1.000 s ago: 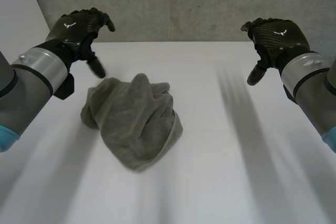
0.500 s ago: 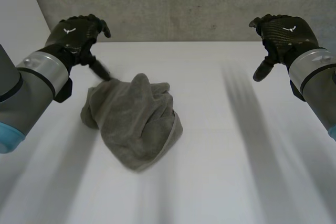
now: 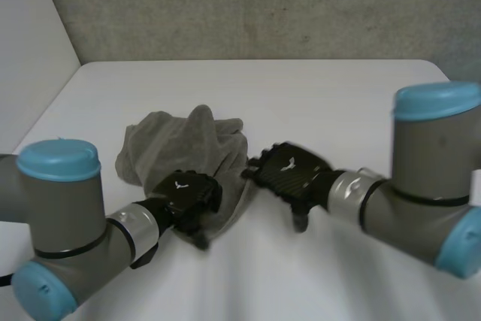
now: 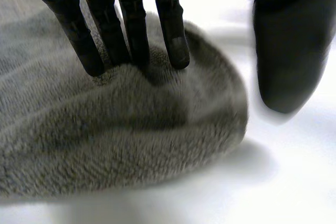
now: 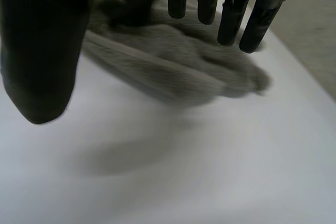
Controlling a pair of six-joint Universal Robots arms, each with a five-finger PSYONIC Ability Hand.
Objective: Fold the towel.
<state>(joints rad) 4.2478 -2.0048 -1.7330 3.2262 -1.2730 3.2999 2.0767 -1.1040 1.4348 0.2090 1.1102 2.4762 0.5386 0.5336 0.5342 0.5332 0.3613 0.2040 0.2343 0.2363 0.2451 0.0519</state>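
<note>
- Towel [image 3: 184, 148] lies bunched on the surface [image 3: 331, 103], at both hands' fingertips.
- Fingers straight, the left hand [image 3: 186, 195] touches it; the right hand [image 3: 289, 173] is spread just beside it, empty.
- No grasp yet; the next move likely calls for pinching edges and spreading it flat.

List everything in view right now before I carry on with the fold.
towel: one, grey, crumpled in a heap on the table, nearer the left arm's side.
table: one, white, under everything.
wall: one, grey, behind the table.
left hand: one, black, fingers straight, tips on the towel's near edge.
right hand: one, black, fingers straight, at the towel's edge on the right arm's side.
left arm, right arm: two, grey with light-blue caps, one at each side.
</note>
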